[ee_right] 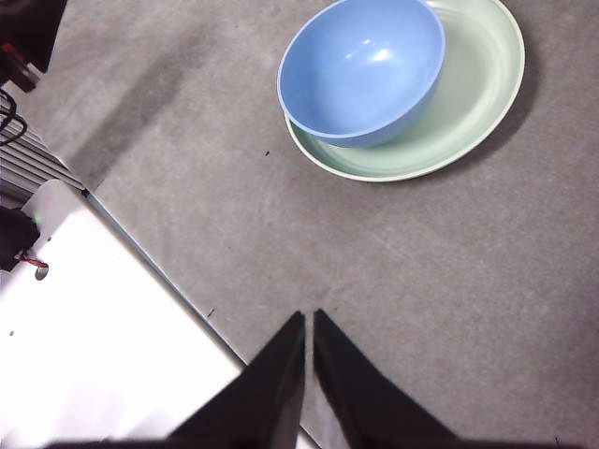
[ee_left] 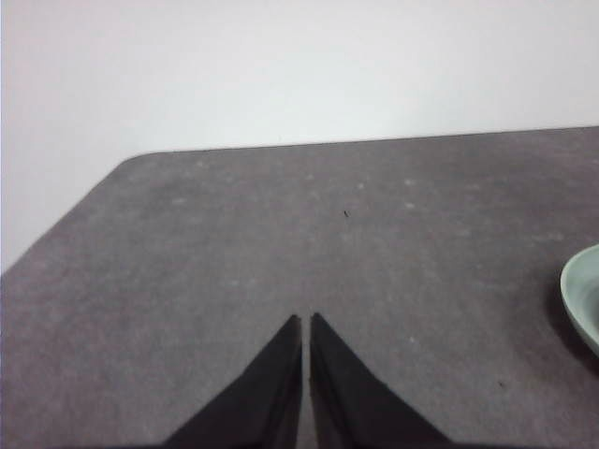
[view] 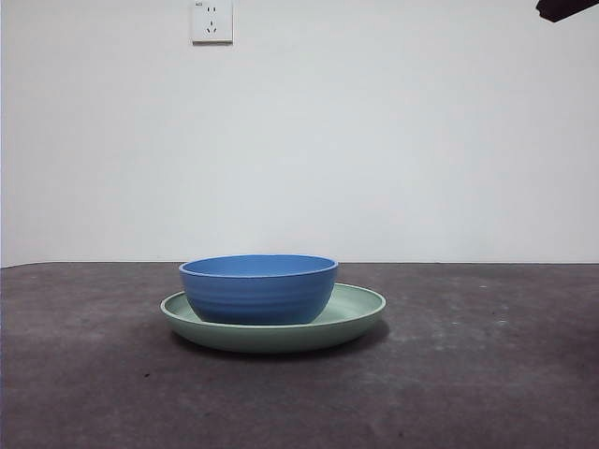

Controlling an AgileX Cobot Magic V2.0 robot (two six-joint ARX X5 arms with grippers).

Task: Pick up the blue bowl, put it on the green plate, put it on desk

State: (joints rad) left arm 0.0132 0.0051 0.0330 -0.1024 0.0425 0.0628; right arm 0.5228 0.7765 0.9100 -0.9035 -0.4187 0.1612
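Observation:
The blue bowl [view: 258, 288] [ee_right: 362, 67] stands upright and empty inside the green plate [view: 360, 311] [ee_right: 477, 98], toward the plate's left side in the front view. The plate rests on the dark grey desk [view: 487, 374]. My right gripper [ee_right: 309, 318] is shut with nothing in it, high above the desk and well away from the bowl. My left gripper [ee_left: 306, 320] is shut and empty too, over bare desk, with only the plate's edge [ee_left: 582, 295] showing at the side. A black arm tip [view: 566, 8] shows at the front view's top right corner.
A white wall with a socket [view: 211, 21] stands behind the desk. In the right wrist view a white panel [ee_right: 94, 337] and dark equipment with cables [ee_right: 19, 56] lie along the desk's edge. The desk's rounded corner [ee_left: 131, 164] appears in the left wrist view.

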